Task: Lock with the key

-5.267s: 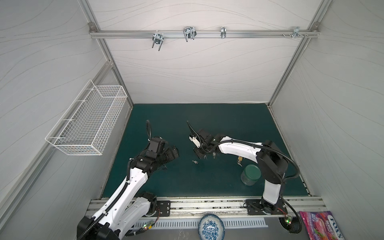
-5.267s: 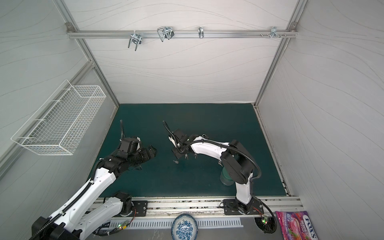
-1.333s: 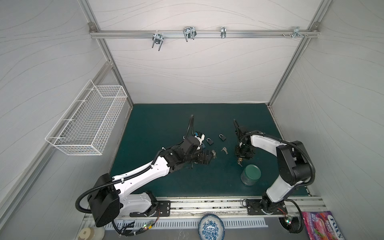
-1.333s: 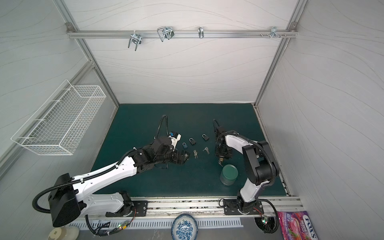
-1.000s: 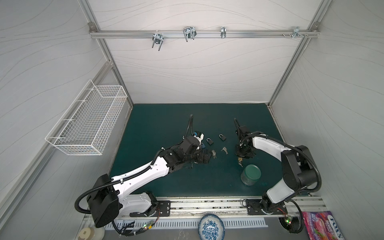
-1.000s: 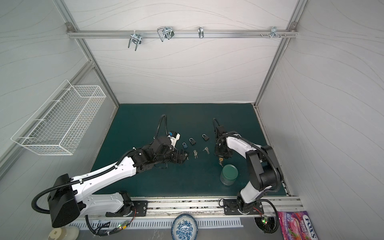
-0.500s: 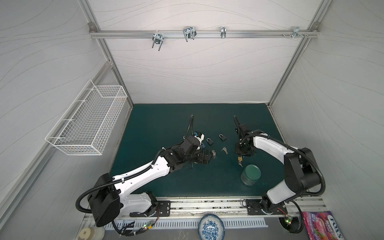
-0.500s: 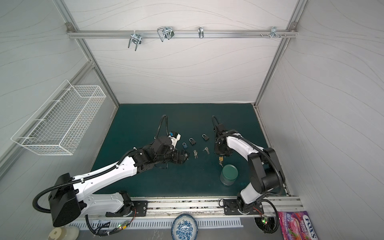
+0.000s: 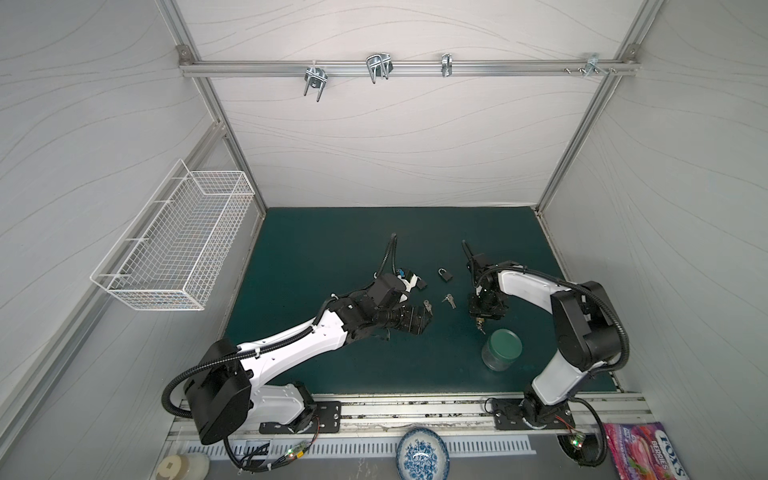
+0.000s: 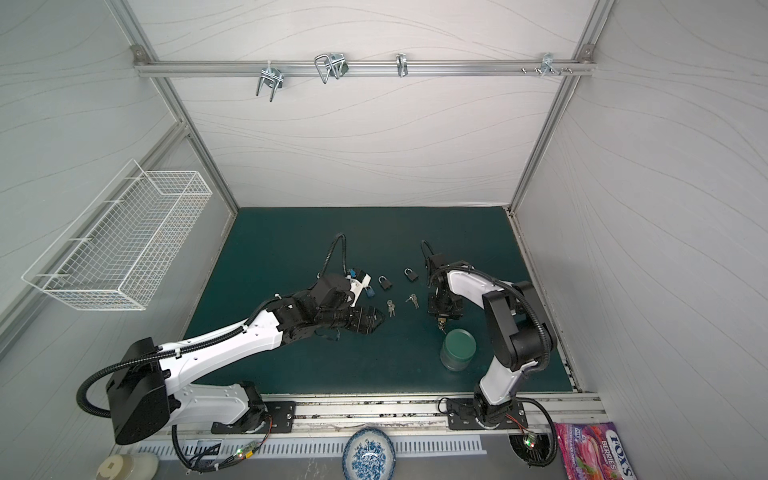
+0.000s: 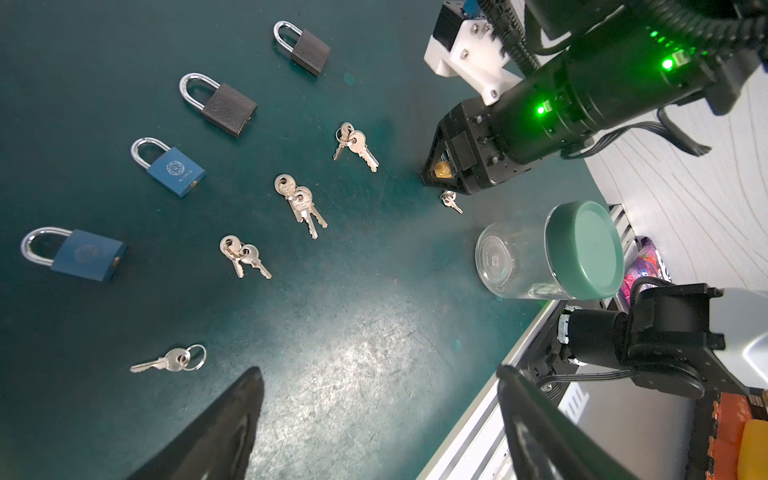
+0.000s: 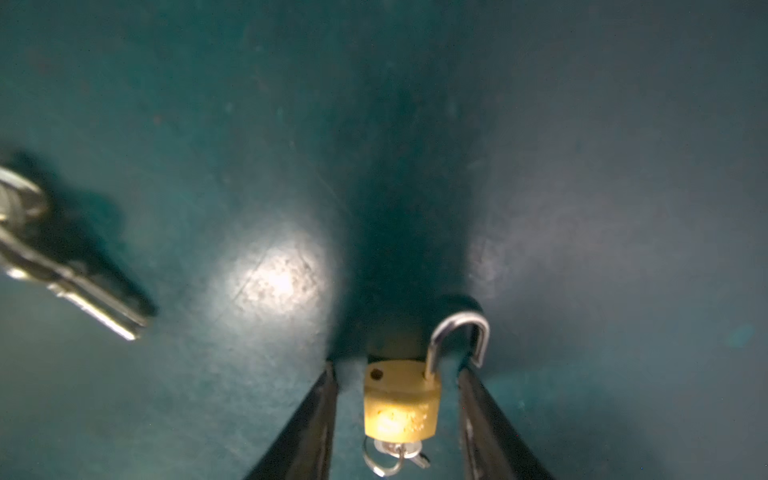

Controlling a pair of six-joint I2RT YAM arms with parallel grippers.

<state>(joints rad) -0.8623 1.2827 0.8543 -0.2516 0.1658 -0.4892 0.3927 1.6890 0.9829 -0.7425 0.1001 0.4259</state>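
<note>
A small brass padlock (image 12: 401,409) lies on the green mat between the fingers of my right gripper (image 12: 397,368). Its shackle (image 12: 457,340) is swung open, and a key (image 12: 395,451) on a ring sticks in its underside. There is a gap on each side of the lock, so the jaws stand open and touch nothing. In both top views this gripper (image 9: 482,322) (image 10: 442,318) points down at the mat, right of centre. My left gripper (image 11: 380,372) (image 9: 426,322) hovers wide open and empty left of it, watching the right gripper (image 11: 440,174).
Two black padlocks (image 11: 228,106) (image 11: 305,48) and two blue ones (image 11: 172,170) (image 11: 79,253) lie in a row. Several key bunches (image 11: 299,201) (image 11: 243,253) lie beside them. A green-lidded glass jar (image 9: 501,349) stands just in front of the right gripper.
Over the last second the right gripper's open jaws have moved in around the brass padlock, which stays on the mat. The left arm has moved a little to the right.
</note>
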